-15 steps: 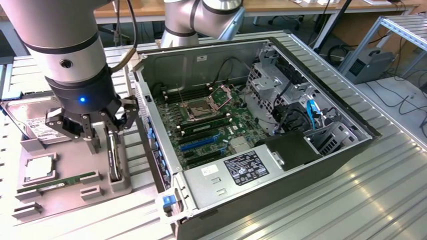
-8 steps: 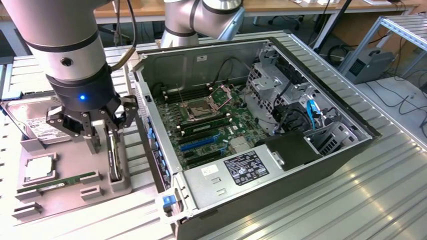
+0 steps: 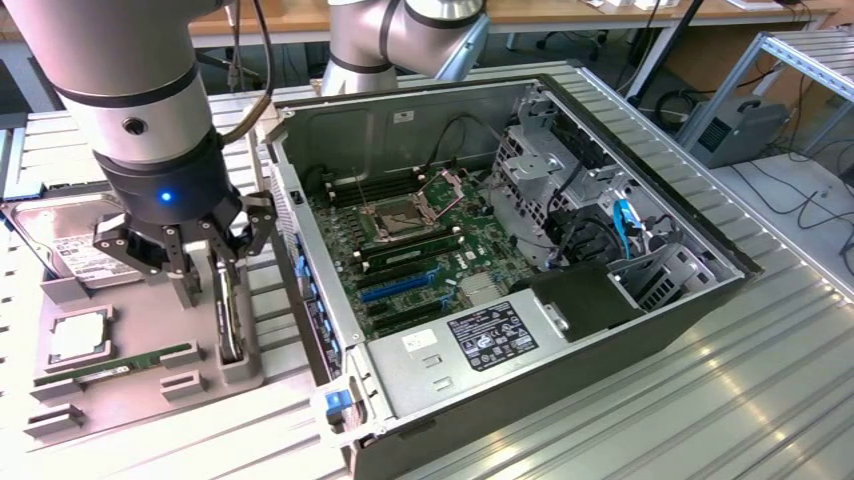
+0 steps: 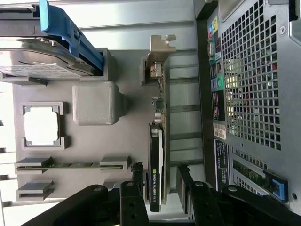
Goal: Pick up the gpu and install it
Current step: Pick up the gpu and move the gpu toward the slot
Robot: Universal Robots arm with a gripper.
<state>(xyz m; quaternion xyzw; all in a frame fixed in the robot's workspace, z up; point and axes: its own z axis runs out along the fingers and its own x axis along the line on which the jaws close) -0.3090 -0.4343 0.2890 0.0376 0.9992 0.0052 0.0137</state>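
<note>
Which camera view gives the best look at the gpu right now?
The wrist view. It shows the gpu along nearly its whole length, standing on edge in the grey holder, bracket end included. In the exterior view it is a thin dark edge, partly behind the gripper.

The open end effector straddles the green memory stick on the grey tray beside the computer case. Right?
Not quite. The open end effector straddles the gpu, not the memory stick, on the grey tray beside the computer case; the wrist view shows it.
</note>
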